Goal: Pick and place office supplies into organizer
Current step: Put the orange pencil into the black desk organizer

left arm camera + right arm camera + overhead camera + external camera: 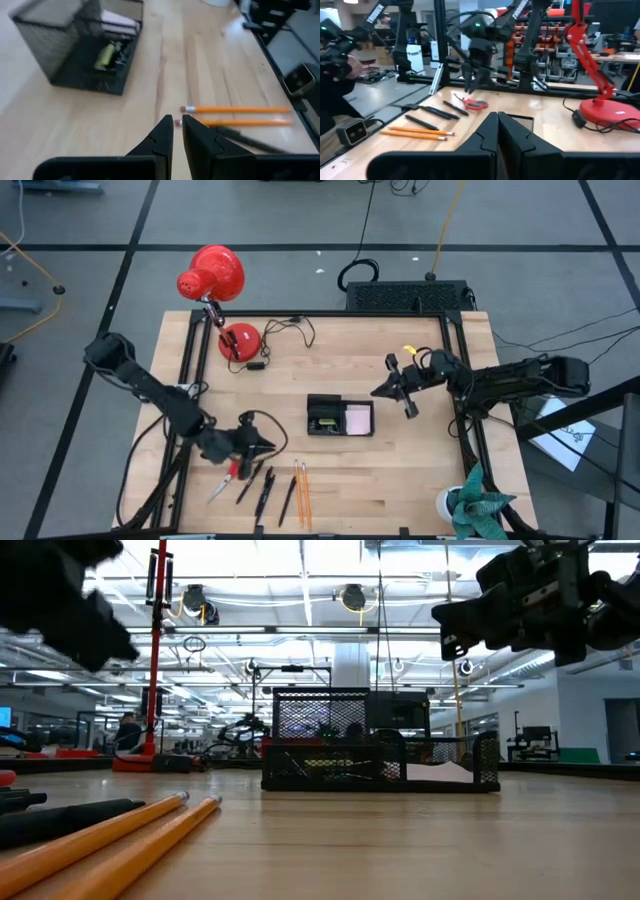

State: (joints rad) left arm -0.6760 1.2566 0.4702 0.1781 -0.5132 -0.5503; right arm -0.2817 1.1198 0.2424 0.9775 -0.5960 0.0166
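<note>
Two orange pencils (110, 835) lie closest in the low view, side by side on the pale wooden table (400, 460), with black pens (262, 488) and red-handled scissors (226, 478) just beside them along the table's near edge. Behind the table runs a grey floor marked with dark lines, a large black box (408, 295) sits at the far edge, and the low view looks into a bright workshop hall with ceiling lights. A red desk lamp (212, 276) stands at the far left corner. At the table's middle sits the black mesh organizer (340, 418), already holding a pink sticky-note pad (358, 419) in its right compartment and a small yellow piece (105, 56) with tiny clips in the left. The left gripper (266, 444) hangs above the scissors and pens, its fingers nearly together and holding nothing. The right gripper (385, 390) hovers above the table to the right of the organizer, fingers narrowly parted and empty.
</note>
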